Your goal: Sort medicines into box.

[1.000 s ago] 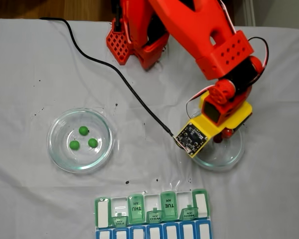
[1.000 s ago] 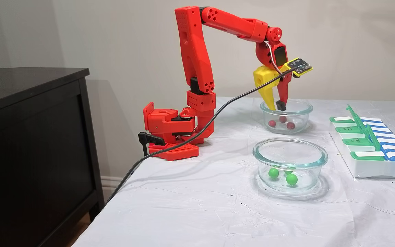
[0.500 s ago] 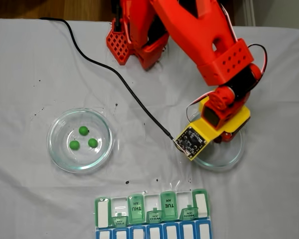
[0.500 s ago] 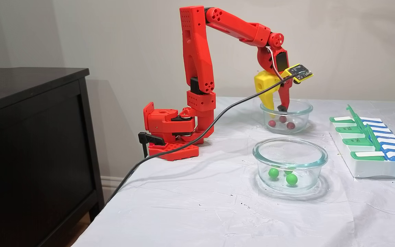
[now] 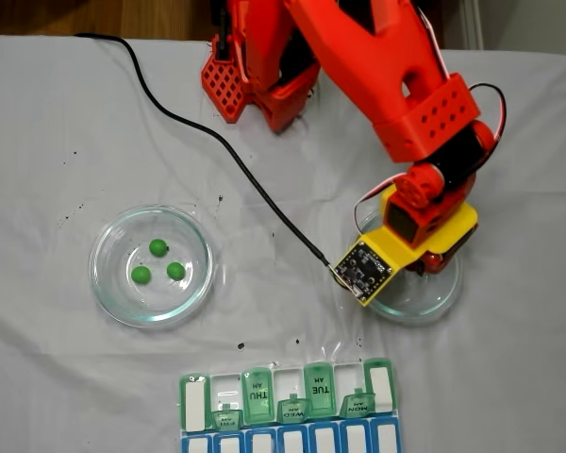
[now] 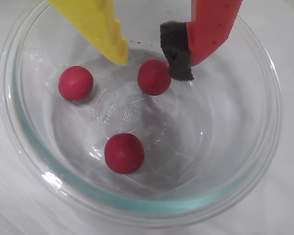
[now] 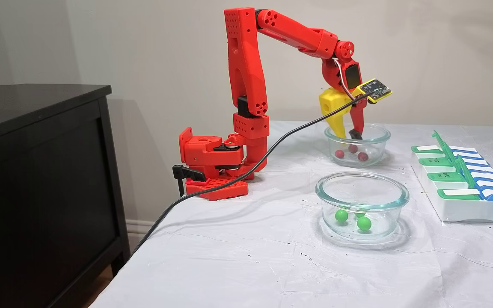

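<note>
Three red medicines lie in a clear glass dish. My gripper is open inside this dish, the yellow finger on the left and the red finger's black pad on the right. The upper middle red ball sits between the two tips, close against the pad. In a fixed view the gripper reaches down past the dish rim. Three green medicines rest in a second dish. The box has several green lids raised.
A black cable runs from the wrist camera board across the white cloth to the table's far left corner. The red arm base stands at the back. A dark cabinet stands beside the table.
The arm has barely moved, and the gripper has stayed at about the same depth in the dish of red balls. The balls, green dish and box have not moved.
</note>
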{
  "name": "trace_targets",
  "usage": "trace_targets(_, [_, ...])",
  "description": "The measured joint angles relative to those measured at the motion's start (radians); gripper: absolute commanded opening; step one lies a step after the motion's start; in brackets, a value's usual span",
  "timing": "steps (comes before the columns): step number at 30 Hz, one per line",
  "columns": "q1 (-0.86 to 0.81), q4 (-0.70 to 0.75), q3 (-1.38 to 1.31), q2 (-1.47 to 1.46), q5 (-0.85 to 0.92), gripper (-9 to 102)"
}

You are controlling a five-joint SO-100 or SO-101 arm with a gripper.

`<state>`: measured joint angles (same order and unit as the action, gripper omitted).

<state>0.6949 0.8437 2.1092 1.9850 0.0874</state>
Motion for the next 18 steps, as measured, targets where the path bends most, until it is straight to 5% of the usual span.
trace_targets(18, [0.0, 0.02, -0.002, -0.054, -0.025, 13])
